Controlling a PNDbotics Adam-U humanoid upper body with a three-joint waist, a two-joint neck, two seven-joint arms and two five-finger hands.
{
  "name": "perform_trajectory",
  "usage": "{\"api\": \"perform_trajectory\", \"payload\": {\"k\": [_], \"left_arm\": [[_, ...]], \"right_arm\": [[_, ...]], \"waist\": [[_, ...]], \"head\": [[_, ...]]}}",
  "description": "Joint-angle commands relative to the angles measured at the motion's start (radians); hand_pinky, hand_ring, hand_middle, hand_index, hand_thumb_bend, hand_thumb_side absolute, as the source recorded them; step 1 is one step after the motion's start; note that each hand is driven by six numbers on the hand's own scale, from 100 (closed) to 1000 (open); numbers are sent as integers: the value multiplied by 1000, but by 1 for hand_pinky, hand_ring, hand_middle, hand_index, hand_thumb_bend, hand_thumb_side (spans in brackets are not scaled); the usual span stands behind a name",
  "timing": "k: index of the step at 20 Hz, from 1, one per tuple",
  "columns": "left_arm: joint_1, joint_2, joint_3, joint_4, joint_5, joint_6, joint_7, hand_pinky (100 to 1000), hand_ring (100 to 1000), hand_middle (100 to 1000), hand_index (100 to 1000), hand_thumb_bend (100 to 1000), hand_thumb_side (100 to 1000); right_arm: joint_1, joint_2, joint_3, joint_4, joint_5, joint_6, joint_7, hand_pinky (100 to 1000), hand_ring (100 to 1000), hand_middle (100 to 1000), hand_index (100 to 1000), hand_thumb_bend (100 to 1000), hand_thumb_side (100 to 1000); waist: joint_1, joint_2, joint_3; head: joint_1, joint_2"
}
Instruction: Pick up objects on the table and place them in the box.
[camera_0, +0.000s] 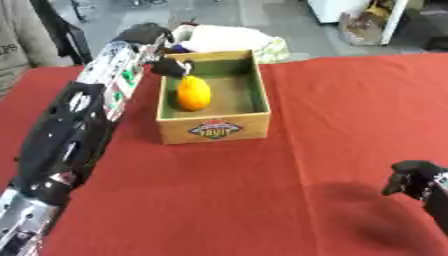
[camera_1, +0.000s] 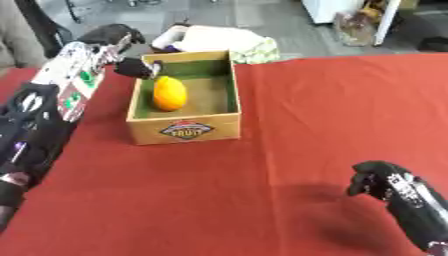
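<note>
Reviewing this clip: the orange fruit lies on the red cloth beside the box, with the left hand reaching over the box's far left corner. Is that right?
Not quite. The orange fruit lies inside the box, on its green floor, not on the red cloth beside it. The left eye view shows this. The left hand does reach over the box's far left corner.

left robot hand (camera_1: 138, 68) at box (camera_1: 184, 131) rim | orange fruit (camera_1: 169, 93) inside | right robot hand (camera_1: 374, 178) low right
</note>
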Motion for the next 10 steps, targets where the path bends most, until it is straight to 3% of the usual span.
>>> {"api": "perform_trajectory", "payload": {"k": [1,4,10], "left_arm": [[2,37,40,-69,119,87,221,746,755,758,844,100,595],[33,45,43,-95,295,128,413,701,715,717,822,100,665],[105,70,43,-147,612,104,648,648,655,656,797,100,690]], "right_arm": [[-6,-6,-8,-10,6,0,0,607,558,536,710,100,744],[-6,-6,-9,-10,5,-1,-1,607,558,536,710,100,740],[-7,-5,-10,-10,4,-1,-2,607,558,536,710,100,743]], "waist": [[-5,-17,3],[-9,-18,8],[-8,-17,15]], "head": [[-6,-9],[-6,-10],[-8,-8]]}}
